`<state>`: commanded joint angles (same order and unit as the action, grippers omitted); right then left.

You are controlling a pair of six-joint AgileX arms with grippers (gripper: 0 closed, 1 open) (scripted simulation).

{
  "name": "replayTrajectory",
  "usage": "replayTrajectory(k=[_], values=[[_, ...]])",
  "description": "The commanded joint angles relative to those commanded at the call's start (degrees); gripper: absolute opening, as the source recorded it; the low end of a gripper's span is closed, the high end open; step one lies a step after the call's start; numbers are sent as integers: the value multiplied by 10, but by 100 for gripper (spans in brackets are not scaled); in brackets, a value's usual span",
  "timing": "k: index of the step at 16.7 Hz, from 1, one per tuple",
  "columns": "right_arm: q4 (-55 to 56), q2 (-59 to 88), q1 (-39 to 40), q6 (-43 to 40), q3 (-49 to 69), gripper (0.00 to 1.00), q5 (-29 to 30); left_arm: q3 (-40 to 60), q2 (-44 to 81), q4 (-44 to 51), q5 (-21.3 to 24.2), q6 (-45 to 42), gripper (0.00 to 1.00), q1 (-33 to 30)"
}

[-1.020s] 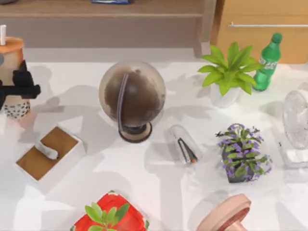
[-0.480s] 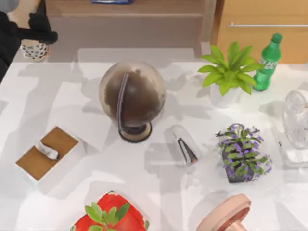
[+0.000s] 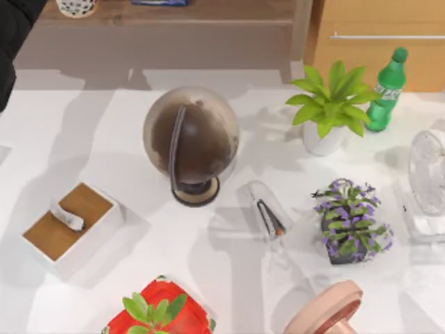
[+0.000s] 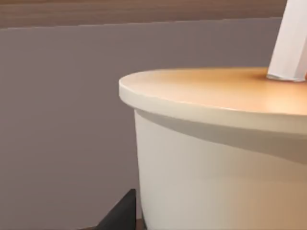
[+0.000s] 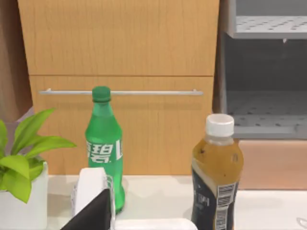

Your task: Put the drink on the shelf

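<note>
Held in left gripper at shelf (image 3: 208, 12): drink (image 3: 76, 7), w/ straw (image 4: 290, 43).

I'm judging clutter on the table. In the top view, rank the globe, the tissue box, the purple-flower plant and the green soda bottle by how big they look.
1. globe
2. tissue box
3. purple-flower plant, close to the tissue box, so that order is unsure
4. green soda bottle

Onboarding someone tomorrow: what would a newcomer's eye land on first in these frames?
Probably the big dark globe standing mid-table, then the red pot with a green plant at the near edge. At the top view's upper left, the drink is held at the shelf, its speckled bottom showing beside the black left arm. The left wrist view sees its tan lid and white straw close up. The green soda bottle stands far right.
</note>
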<state>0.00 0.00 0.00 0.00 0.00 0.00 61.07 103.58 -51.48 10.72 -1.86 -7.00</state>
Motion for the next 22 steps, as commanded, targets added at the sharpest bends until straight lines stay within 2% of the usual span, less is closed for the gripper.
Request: replayTrajectory(k=[4,14,22], values=[[0,0,0,0,0,100,0,36,13,26,-1,1,0,-1],[0,0,0,0,0,100,0,26,10,48,-10,1,0,0],[0,0,0,0,0,100,0,105,101,15,-7,0,0,-6]])
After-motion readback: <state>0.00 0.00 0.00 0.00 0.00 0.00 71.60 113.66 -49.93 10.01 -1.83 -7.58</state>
